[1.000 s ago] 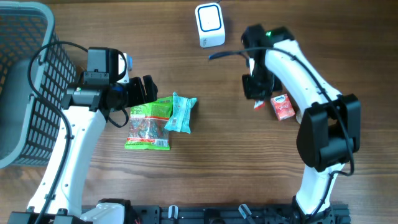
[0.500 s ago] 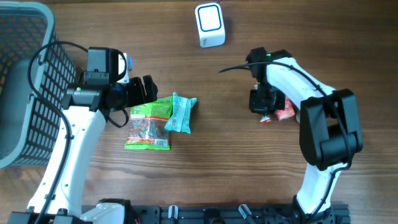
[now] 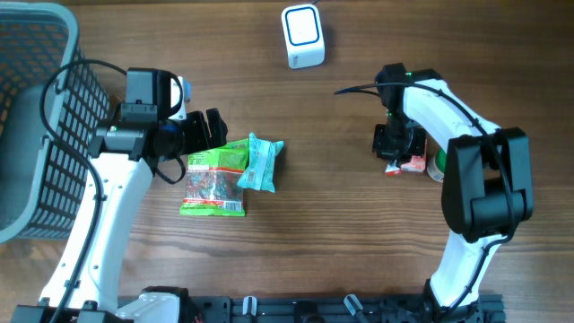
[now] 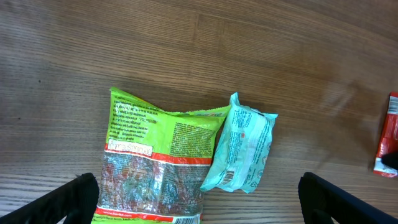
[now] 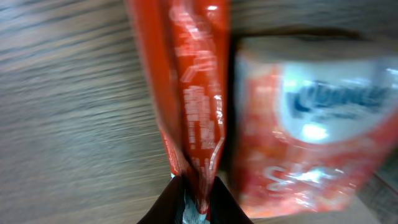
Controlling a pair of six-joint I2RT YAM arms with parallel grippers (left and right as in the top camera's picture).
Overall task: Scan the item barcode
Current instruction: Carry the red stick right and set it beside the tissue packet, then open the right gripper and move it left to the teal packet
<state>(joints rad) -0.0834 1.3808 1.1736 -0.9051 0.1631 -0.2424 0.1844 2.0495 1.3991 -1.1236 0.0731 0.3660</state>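
Your right gripper point(image 5: 194, 210) is pinching the bottom seam of the red packet point(image 5: 193, 106), out at 3 o'clock on the table point(image 3: 359, 233), with a tissue pack point(image 5: 311, 118) just beside it at its 3 o'clock. It's glossy red film with small white print. Expect it to be light, floppy and slick (hold the crimped seam, not the belly). Your left gripper point(image 3: 208, 130) gapes empty.

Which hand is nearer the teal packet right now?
Left. The left hand hovers open well above the teal packet; the right hand is far off on its other side, pinching a red packet.
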